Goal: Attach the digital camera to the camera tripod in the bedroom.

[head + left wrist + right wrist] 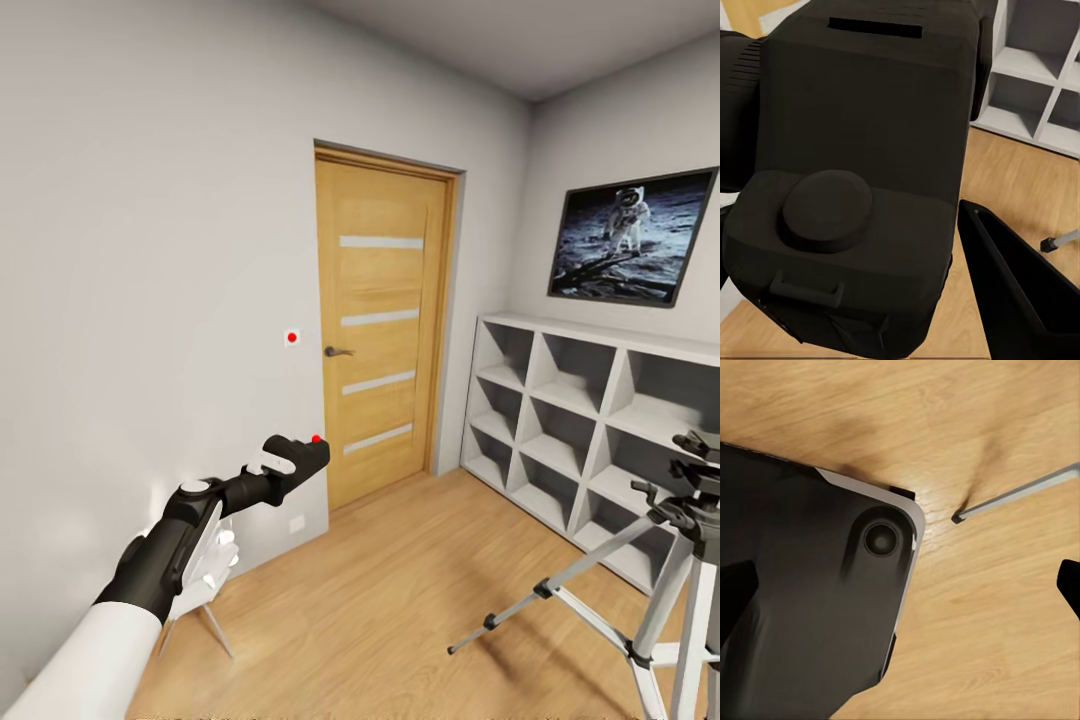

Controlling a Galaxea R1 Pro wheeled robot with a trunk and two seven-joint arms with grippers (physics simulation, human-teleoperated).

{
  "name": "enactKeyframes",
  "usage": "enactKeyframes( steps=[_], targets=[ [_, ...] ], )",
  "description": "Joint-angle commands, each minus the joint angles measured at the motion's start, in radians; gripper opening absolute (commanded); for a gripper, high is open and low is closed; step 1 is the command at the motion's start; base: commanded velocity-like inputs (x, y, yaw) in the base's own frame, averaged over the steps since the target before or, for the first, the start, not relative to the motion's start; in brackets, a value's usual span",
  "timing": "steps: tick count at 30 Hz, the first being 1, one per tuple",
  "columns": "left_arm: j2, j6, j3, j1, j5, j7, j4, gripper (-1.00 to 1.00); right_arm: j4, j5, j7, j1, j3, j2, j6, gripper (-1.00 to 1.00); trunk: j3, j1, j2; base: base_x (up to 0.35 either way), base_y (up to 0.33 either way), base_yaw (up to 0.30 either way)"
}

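Left fingers (290,462) clamped on digital camera (303,458), raised near door (385,320); camera tripod (660,590) standing right; right fingers' state unclear

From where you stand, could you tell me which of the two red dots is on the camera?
The lower one, on the digital camera in the left gripper; the higher red dot sits on the wall beside the door.

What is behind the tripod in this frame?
Behind the tripod stands a grey cube shelf against the wall, its visible cubbies looking empty. The tripod's head and legs cover parts of the lower right cubbies, so their contents cannot be seen.
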State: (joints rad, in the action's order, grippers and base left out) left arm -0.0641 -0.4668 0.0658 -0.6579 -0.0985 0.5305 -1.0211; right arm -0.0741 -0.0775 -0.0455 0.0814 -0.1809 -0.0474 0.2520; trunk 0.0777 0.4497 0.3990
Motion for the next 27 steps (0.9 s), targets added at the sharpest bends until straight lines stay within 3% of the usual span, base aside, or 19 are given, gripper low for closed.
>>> enactKeyframes(
  steps=[1,12,27],
  targets=[
    [0.0,-0.001,0.0,-0.001,-0.009,0.008,0.001,-1.0,-0.004,-0.008,-0.001,0.001,0.001,0.0,0.007,1.0,-0.002,0.0,0.001,0.0,0.0,0.0],
    [0.0,-0.001,0.0,-0.001,-0.009,0.008,0.01,-1.0,-0.004,-0.008,0.0,0.001,0.0,-0.002,0.009,1.0,-0.018,0.0,0.001,0.0,0.0,0.0],
    [0.0,-0.002,0.0,-0.001,-0.009,0.008,0.009,-1.0,-0.004,-0.008,0.0,0.001,0.0,-0.003,0.009,1.0,-0.021,0.0,0.001,0.0,0.0,0.0]
  ],
)
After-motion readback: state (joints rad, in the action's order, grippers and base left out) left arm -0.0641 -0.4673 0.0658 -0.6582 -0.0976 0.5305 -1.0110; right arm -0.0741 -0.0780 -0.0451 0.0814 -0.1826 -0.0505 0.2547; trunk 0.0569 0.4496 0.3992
